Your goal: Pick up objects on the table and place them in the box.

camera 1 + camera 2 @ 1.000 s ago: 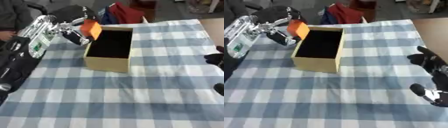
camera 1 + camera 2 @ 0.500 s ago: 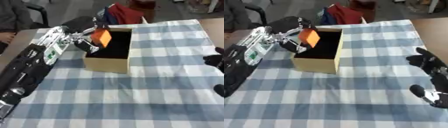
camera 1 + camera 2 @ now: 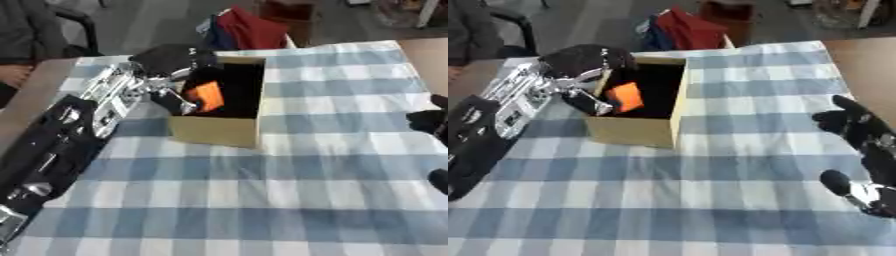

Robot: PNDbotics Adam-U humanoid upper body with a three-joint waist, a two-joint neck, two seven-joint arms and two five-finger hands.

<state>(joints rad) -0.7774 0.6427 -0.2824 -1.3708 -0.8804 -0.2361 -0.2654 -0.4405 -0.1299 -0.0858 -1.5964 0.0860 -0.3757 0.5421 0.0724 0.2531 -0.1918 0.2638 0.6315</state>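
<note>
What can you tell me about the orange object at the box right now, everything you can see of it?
The orange object is a small, plain, blocky piece, tilted, with no markings I can make out; its material is unclear. It sits within the open top of the cardboard box, against the dark interior near the box's left wall. The left hand is curled round it from above and from the left, so part of it is hidden. Whether it rests on the box floor cannot be seen.

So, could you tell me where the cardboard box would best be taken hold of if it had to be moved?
Probably by its two long side walls, from above. The box is open-topped and upright, so its rims are exposed. The right wall is free; the left hand now reaches over the left wall, holding the orange object inside.
</note>
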